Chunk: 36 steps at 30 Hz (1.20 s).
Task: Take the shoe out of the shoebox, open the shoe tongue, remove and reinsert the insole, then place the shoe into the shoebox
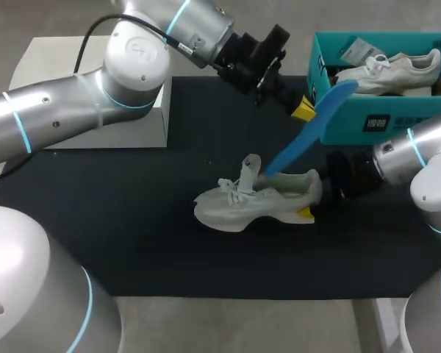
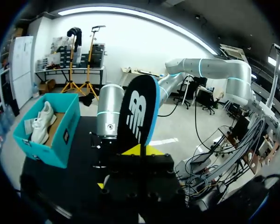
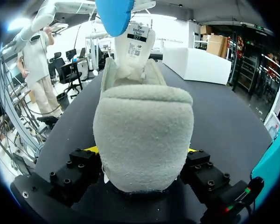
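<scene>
Head view gives you one shoe (image 1: 257,202) standing on its sole on the bench (image 1: 132,220), its heel pinched by the right tool (image 1: 313,197). The left tool (image 1: 303,110) pinches one blue insole (image 1: 309,136) at its upper end, and the lower end sits at the shoe's mouth. Expect the insole to be light and floppy, so hold it near the end. The shoe looks soft and padded, and the heel is its firmest hold. You have two shoes: a second shoe (image 1: 389,70) lies in the one shoebox (image 1: 353,121).

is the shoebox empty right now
No, a white shoe lies inside the teal shoebox at the table's far right.
</scene>
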Each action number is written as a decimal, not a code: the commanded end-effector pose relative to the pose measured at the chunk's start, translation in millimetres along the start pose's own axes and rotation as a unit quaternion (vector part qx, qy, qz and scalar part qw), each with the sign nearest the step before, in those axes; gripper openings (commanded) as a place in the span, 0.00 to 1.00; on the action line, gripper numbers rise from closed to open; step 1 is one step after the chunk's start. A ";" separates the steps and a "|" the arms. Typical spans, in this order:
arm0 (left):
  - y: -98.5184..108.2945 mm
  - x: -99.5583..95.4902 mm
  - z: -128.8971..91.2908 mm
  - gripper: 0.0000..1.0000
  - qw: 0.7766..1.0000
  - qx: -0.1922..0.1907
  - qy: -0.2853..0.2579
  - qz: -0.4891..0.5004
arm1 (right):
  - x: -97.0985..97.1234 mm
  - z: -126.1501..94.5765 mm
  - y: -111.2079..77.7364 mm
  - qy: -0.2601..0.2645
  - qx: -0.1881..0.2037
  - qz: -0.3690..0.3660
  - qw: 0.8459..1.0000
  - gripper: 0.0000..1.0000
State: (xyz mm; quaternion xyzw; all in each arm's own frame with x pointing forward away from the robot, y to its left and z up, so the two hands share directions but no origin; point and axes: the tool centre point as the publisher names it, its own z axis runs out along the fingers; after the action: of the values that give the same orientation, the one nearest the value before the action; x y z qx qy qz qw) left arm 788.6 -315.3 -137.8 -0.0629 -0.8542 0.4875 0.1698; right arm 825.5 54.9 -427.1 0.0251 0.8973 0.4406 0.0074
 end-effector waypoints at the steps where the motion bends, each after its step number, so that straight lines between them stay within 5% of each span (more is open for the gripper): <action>1: 2.0 1.7 0.3 0.00 1.000 0.003 -0.002 0.001 | 1.4 3.7 -2.0 -0.001 0.001 0.000 1.000 0.00; 16: 2.0 1.7 0.3 0.00 1.000 0.003 -0.002 0.001 | 1.4 3.7 -2.0 -0.001 0.001 0.000 1.000 0.00; 19: -2.1 26.2 -5.9 0.00 0.996 0.068 -0.007 -0.054 | 1.4 3.7 -2.0 -0.001 0.001 0.000 1.000 0.00; 36: -78.3 153.7 -52.3 0.00 0.969 0.205 0.128 -0.058 | 1.4 3.7 -2.0 -0.001 0.001 0.000 1.000 0.00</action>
State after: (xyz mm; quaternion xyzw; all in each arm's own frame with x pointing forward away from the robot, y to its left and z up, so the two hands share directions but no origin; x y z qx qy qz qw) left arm 684.7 -281.7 -16.1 -0.0490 -0.7263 0.6081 0.3167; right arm 825.5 54.9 -427.1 0.0250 0.8974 0.4405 0.0074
